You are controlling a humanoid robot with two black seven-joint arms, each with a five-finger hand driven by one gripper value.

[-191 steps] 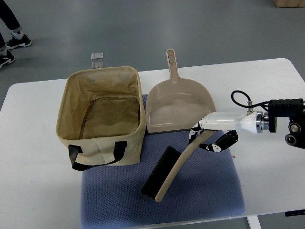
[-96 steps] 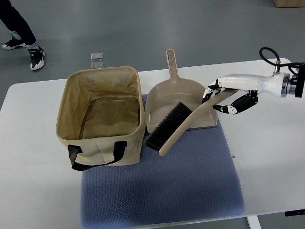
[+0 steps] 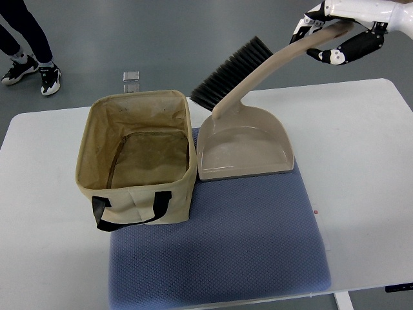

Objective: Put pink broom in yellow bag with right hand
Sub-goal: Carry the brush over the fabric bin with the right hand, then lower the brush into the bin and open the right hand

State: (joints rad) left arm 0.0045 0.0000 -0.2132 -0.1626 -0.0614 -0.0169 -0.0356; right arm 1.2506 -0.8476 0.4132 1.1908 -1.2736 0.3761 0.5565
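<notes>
I've got the broom lifted clear of the table, up at top centre of frame above the dustpan, my right hand at upper right curled tight round its handle end, but it isn't in the bag at left yet.

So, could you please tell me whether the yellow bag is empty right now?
Yes, empty: the yellow bag shows only bare lining, and the right robot hand holds the pink broom outside it.
</notes>
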